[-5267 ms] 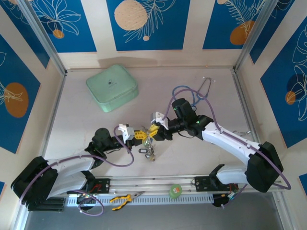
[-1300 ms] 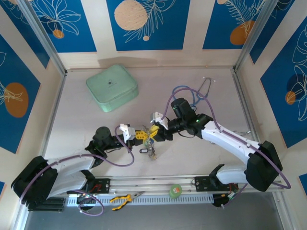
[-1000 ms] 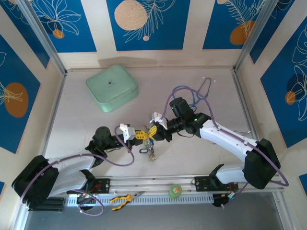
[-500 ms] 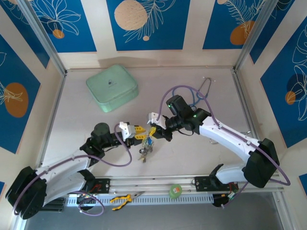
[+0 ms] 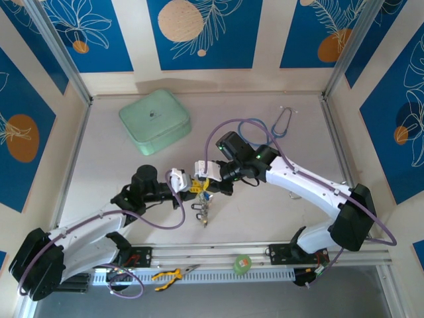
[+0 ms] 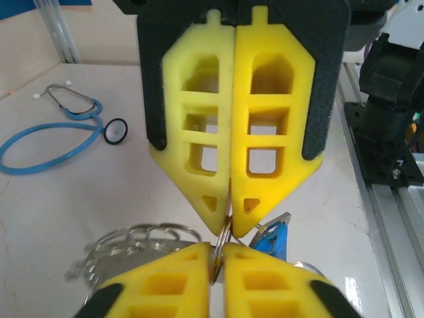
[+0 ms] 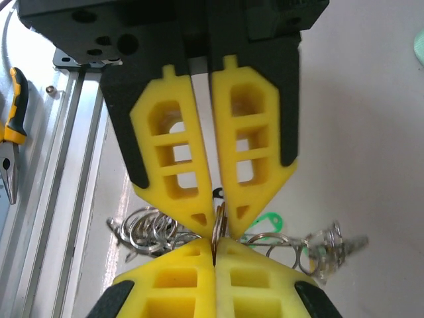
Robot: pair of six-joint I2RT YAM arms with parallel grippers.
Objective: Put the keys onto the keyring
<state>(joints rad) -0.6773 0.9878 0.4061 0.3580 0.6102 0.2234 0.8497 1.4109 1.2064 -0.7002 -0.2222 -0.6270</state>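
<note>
The left arm (image 5: 93, 228) lies low from its base at the near left corner and reaches right toward the middle of the table (image 5: 112, 172). The right arm (image 5: 301, 185) arches up from the near right corner and bends back to the left, so the two wrists face each other tip to tip above the table's middle. Between them is the keyring (image 7: 217, 224), seen edge-on as a thin silvery strip of metal; the shape of its rim cannot be made out from this angle. Close by it are a bunch of overlapping silvery wire loops (image 6: 136, 242), a blue tag (image 6: 273, 242) and a green tag (image 7: 266, 220). In the overhead view the keys (image 5: 202, 211) show as a small dark and silver cluster just below the meeting fingertips, and whether that cluster hangs free or rests on the table cannot be told. The left gripper (image 6: 217, 258) has its yellow fingers slightly apart, still closing, with the keyring's edge in the gap between them. The right gripper (image 7: 215, 248) is clamped on the opposite side of that edge, its fingers meeting with no gap beyond the metal itself. The two pairs of tips stand nose to nose, almost touching, the right pinching the ring and the left about to close on it.
</note>
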